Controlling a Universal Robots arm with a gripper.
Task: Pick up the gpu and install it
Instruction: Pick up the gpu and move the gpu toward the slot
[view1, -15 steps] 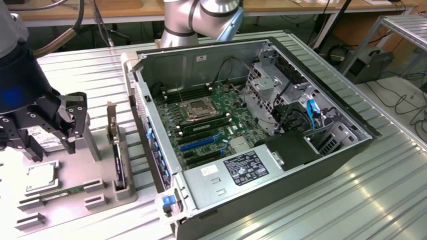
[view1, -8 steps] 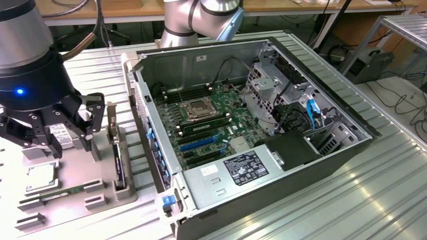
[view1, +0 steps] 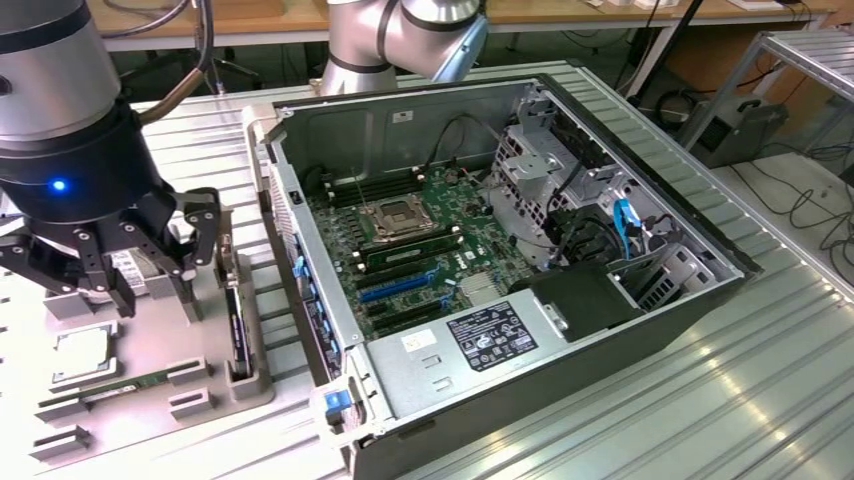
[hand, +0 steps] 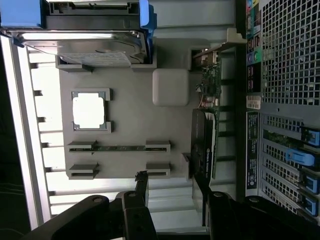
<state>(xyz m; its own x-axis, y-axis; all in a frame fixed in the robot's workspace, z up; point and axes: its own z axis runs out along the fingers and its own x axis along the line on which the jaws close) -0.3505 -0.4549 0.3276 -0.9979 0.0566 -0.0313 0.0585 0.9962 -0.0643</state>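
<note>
1. You have the gripper (view1: 160, 300) (hand: 170, 187) hanging over the grey fixture plate (view1: 200, 400) (hand: 170, 125), at the exterior view's left of the open computer case (view1: 694, 300) (hand: 285, 60)
2. Its fingers (view1: 194, 290) (hand: 141, 185) are spread wide, with only bare plate between them; they grip nothing
3. The gpu (view1: 238, 325) (hand: 204, 145) is in the fixture, not in the case. It stands on its long edge in a slot along the side of the plate nearest the case
4. Its long axis runs parallel to the case wall beside it, so from above you see it as a thin strip
5. The end with the black cooler lies toward the gripper's fingers. The end showing bare green board points toward the hard drive (hand: 85, 47), which sits across that end of the plate
6. In the exterior view the fingers are just beside the gpu on the side away from the case, not around it
7. In the wrist view one finger overlaps the cooler end; you cannot tell from it whether they touch
8. Further from the case, the plate carries the processor chip (view1: 83, 355) (hand: 89, 111) and the memory stick (view1: 127, 385) (hand: 120, 148)
9. Inside the case, the motherboard (view1: 441, 250) lies open to view
</note>
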